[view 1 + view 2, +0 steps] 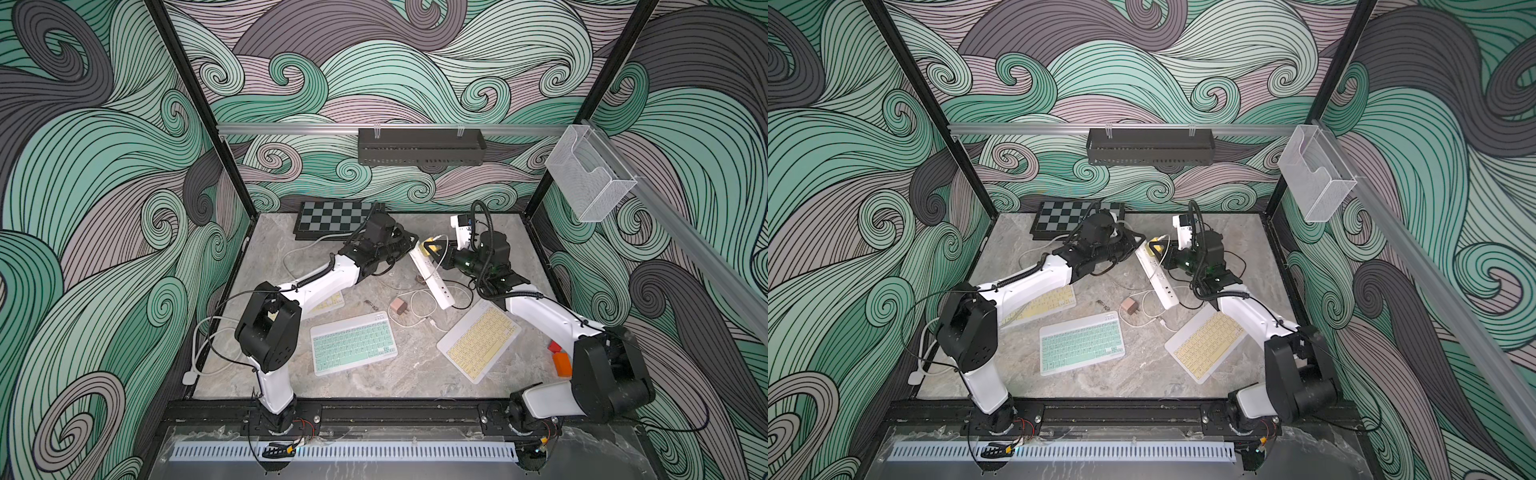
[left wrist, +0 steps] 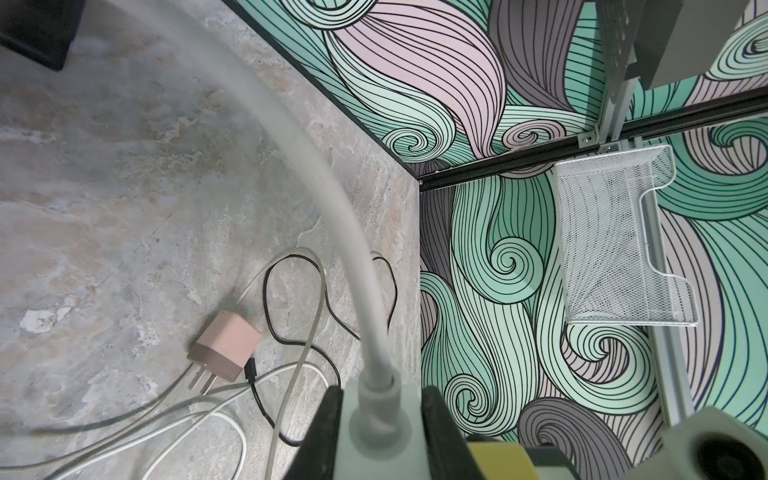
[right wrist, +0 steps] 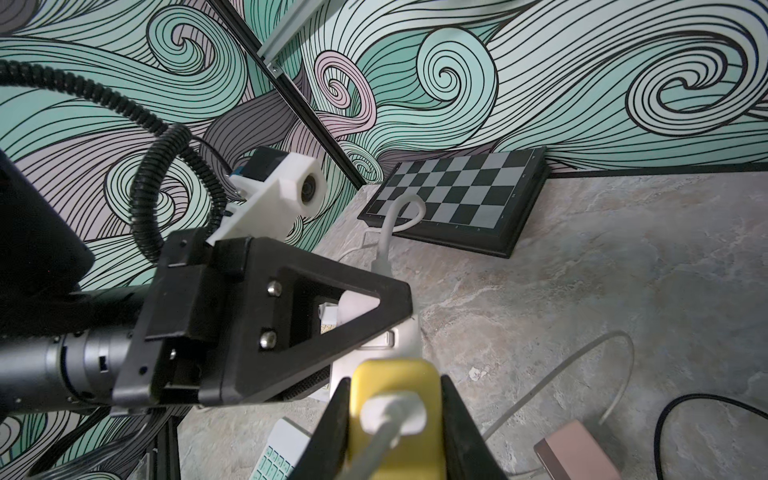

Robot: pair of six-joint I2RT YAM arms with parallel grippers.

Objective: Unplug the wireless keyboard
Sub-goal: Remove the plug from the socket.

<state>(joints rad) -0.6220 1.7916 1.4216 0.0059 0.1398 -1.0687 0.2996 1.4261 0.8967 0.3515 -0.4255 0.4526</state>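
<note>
So the yellow charger (image 1: 430, 248) is sitting plugged into the far end of the white strip (image 1: 436, 286), mid-table toward the far side, and that end is looking a bit lifted off the table (image 1: 374, 386). The right jaws are clamping the charger's body from both sides and the left jaws are squeezing the strip's cord end, so both are gripping something. I'm guessing the charger is a light, hard, fairly slick little block with its prongs sitting tight, so I'd be pulling straight out on the body, never on the thin floppy cable (image 3: 378, 444). The strip is looking light too, so it'd be tagging along without that left hold. Counting: three keyboards, with a green keyboard (image 1: 353, 343) near the middle, a yellow keyboard (image 1: 478, 340) near right and a second yellow keyboard (image 1: 328, 303) peeking out under the left arm. Then two chargers (the pink charger (image 1: 399, 307) is lying loose), one strip, one chessboard (image 1: 332, 218). Can't tell which keyboard the cable is feeding.
</note>
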